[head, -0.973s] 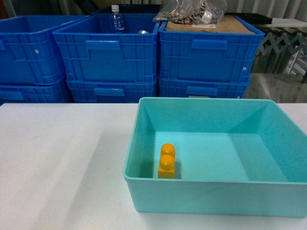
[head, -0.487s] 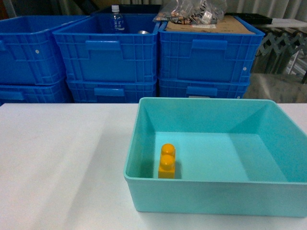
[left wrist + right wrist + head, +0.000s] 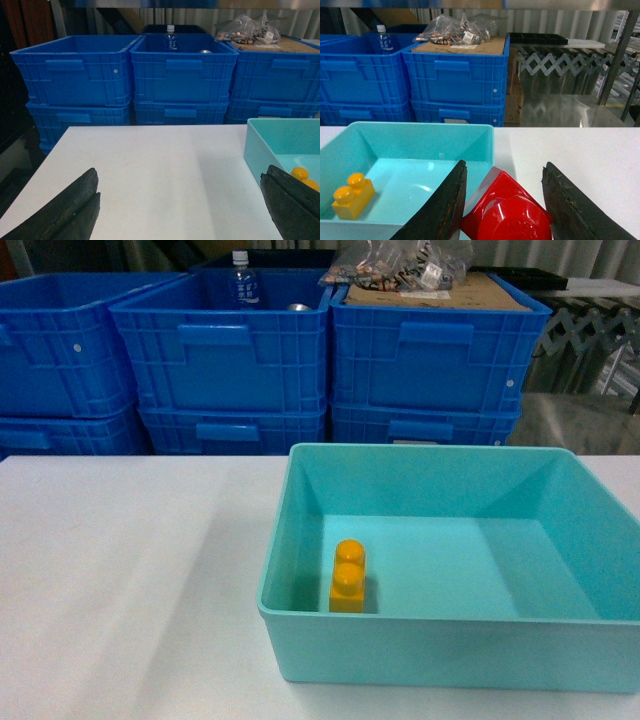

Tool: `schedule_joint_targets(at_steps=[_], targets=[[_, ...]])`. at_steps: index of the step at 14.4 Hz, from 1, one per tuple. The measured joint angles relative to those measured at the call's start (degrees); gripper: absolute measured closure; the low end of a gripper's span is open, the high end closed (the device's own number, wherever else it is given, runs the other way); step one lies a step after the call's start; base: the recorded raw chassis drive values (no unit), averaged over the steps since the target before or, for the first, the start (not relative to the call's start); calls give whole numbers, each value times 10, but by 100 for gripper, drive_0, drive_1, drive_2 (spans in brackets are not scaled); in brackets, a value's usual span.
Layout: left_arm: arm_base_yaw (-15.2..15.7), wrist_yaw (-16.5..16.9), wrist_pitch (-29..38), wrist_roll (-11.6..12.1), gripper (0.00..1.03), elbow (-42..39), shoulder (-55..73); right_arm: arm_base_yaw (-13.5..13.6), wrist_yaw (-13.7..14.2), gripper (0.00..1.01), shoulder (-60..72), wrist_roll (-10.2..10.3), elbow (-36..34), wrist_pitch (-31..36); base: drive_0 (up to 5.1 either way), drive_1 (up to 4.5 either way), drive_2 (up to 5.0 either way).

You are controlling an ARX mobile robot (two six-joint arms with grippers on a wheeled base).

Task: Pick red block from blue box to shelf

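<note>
The red block [image 3: 507, 212] sits at the bottom of the right wrist view, pinched between the two dark fingers of the right tool [image 3: 504, 210]. It hangs just past the right wall of the blue box [image 3: 445, 131], over the white desk [image 3: 570, 145]. A yellow brick [image 3: 348, 577] lies inside the box, near its left wall. The left tool [image 3: 185, 210] is spread wide and holds nothing. Big blue crates [image 3: 230, 340] stand stacked behind the desk.
</note>
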Motion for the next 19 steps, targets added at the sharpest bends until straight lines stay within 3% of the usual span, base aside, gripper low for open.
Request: schedule_joint_targets(at_steps=[11,12,13,19], targets=[[0,0,0,0,5,0,0,0,0,62,-146,-3,0,-142,0,0,0],[0,0,0,0,5,0,0,0,-1,62,-196,-3,0,-219,0,0,0],[0,0,0,0,5,0,0,0,-1,62,-242,-5,0,-237,0,0,0],[0,0,0,0,5,0,0,0,-1,62,-240,-5,0,-241,0,0,0]])
